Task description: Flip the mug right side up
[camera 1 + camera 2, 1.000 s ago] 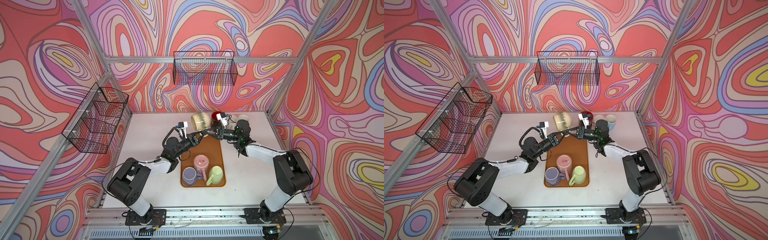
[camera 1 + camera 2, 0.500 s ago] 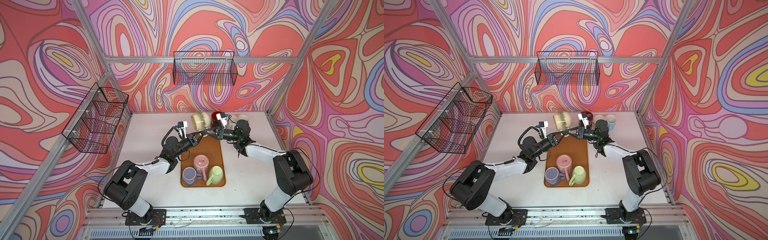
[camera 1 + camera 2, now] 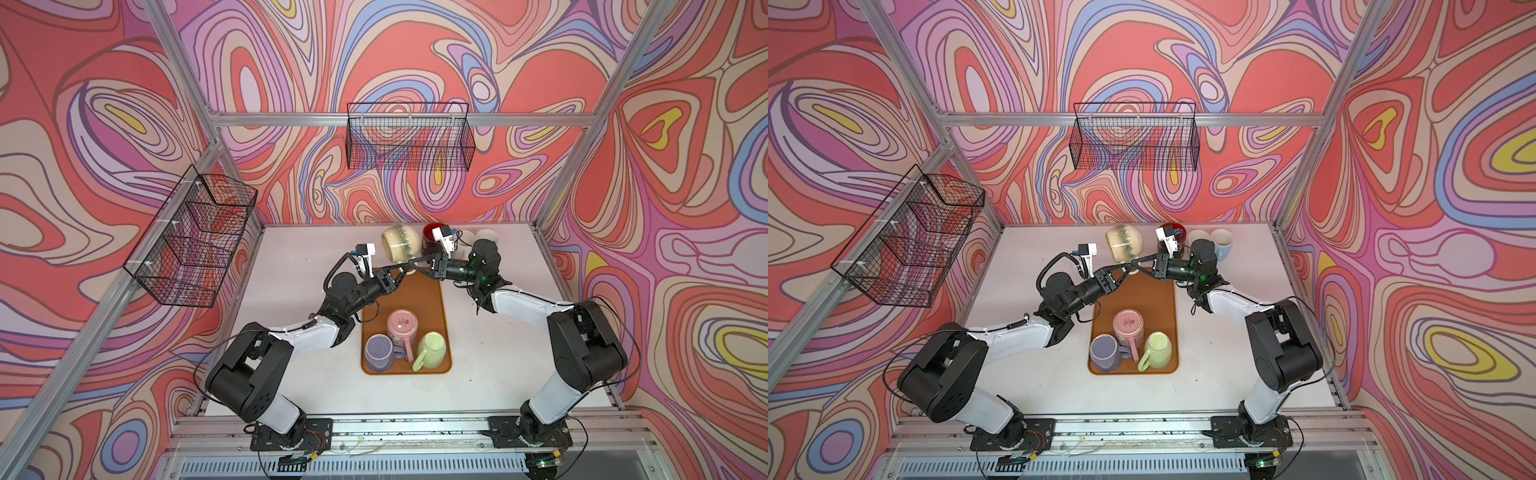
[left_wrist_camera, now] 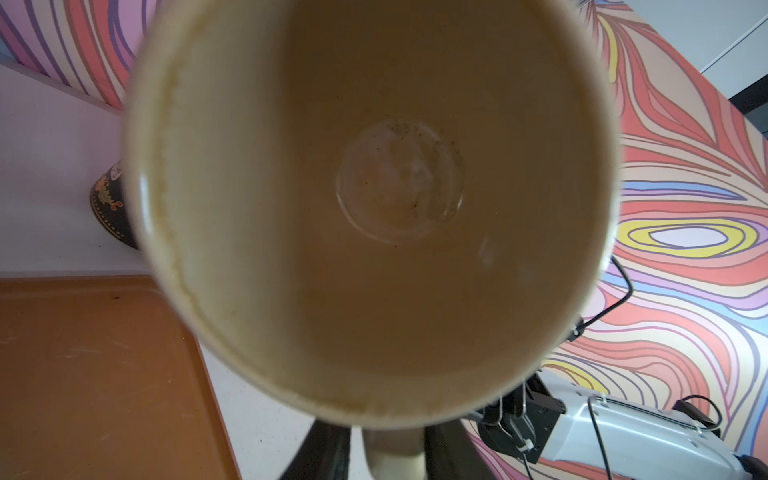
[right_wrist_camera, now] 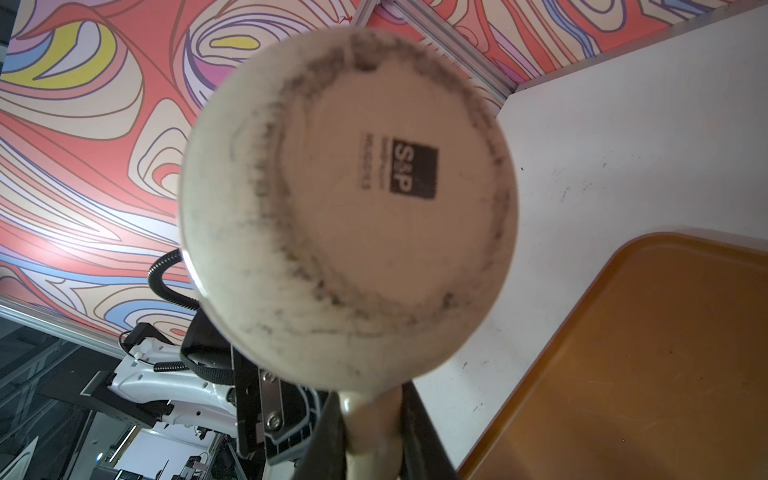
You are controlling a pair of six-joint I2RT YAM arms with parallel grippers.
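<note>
Mug (image 3: 401, 245), cream with a dark speckled band, is held on its side above the far end of the orange tray (image 3: 432, 299), as seen in both top views. Its handle is turned downward. From the left, the left gripper (image 3: 402, 272) is brought up under the mug, whose open mouth is turned toward that arm. In the left wrist view the handle is flanked by the jaws, but it cannot be told whether they are pressed on it. From the right, the right gripper (image 5: 372, 440) is met at the same handle, and its jaws are clenched on the handle below the printed base. Behind it on the bench (image 3: 299, 266) a dark red mug (image 3: 430, 239) is stood, with two pale cups (image 3: 1222, 243) further right. At the near end of the tray, a purple mug (image 3: 379, 353), a pink mug (image 3: 402, 325) and a green mug (image 3: 432, 351) are grouped closely.
</note>
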